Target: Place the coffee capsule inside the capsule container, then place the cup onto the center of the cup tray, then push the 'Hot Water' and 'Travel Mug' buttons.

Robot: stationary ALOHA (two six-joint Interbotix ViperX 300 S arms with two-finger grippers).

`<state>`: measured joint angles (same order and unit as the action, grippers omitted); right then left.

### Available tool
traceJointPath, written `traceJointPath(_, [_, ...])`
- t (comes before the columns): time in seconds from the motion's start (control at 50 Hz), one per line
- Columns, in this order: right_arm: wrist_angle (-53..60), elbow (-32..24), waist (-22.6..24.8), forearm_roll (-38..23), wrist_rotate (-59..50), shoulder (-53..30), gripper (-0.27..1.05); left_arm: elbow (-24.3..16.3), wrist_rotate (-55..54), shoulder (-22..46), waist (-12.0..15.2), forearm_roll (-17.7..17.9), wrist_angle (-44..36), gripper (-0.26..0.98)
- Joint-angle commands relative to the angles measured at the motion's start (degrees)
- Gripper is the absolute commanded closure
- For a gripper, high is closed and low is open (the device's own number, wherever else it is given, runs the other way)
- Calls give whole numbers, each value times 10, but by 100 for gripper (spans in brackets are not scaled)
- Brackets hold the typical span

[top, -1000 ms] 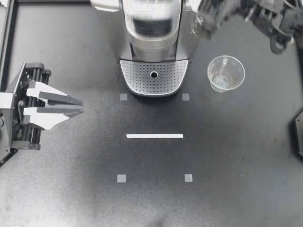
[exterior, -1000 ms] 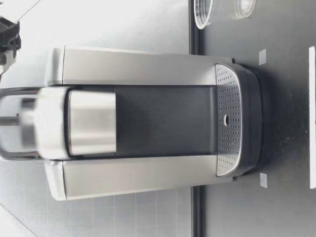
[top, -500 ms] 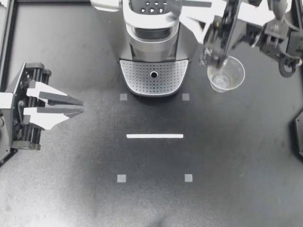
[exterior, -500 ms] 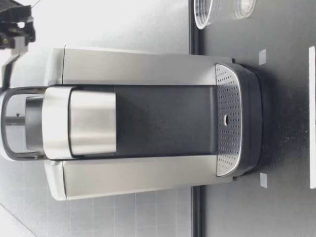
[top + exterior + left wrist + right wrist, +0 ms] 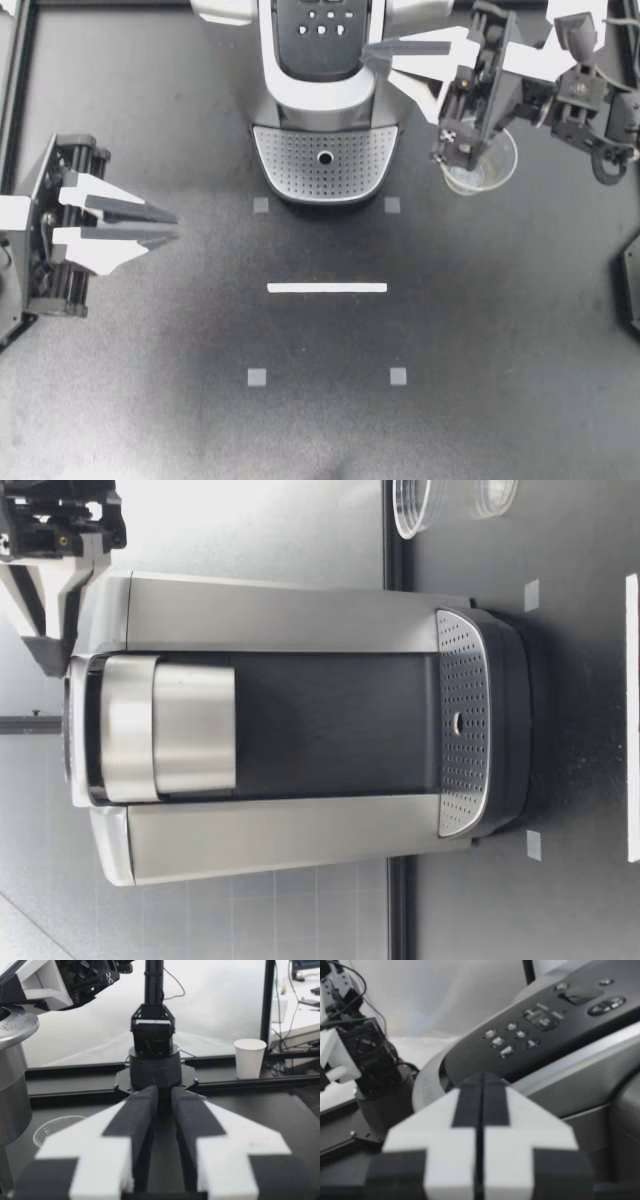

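A black table (image 5: 500, 380) is being looked down on, with a white tape strip (image 5: 327, 288) lying mid-frame. The machine (image 5: 320, 100) is standing at upper centre, lid down, its buttons (image 5: 322, 20) facing up. The right gripper (image 5: 366, 52) is being held pressed together, empty, its tip at the lid's right edge. The cup (image 5: 497, 170) is sitting upright on the table at upper right, beside the machine, off the cup tray (image 5: 325, 160) and partly under the right arm. At far left, the left gripper (image 5: 176, 225) is being held slightly apart, gripping nothing.
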<state>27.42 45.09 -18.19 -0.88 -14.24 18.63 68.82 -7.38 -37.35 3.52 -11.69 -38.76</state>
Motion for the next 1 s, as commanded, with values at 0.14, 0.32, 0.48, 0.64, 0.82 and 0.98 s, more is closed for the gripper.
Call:
traceJointPath(0.14, [-91,28,-1,52,-51,89,75,-3,-4,0,0,1,-4,51])
traceJointPath(0.32, [-279,83,-25,76,-113,147,75,-2,-1,0,-1,1,-4,51])
traceJointPath(0.48, [-346,139,-78,76,-193,192,74,0,-1,0,-1,1,-4,51])
traceJointPath(0.64, [-375,193,-135,75,-266,230,72,5,-1,1,0,1,-4,51])
traceJointPath(0.82, [-397,222,-141,75,-289,234,64,9,-2,1,-1,1,-4,51])
traceJointPath(0.98, [-414,233,-153,75,-302,216,49,10,-1,1,-1,1,-4,51])
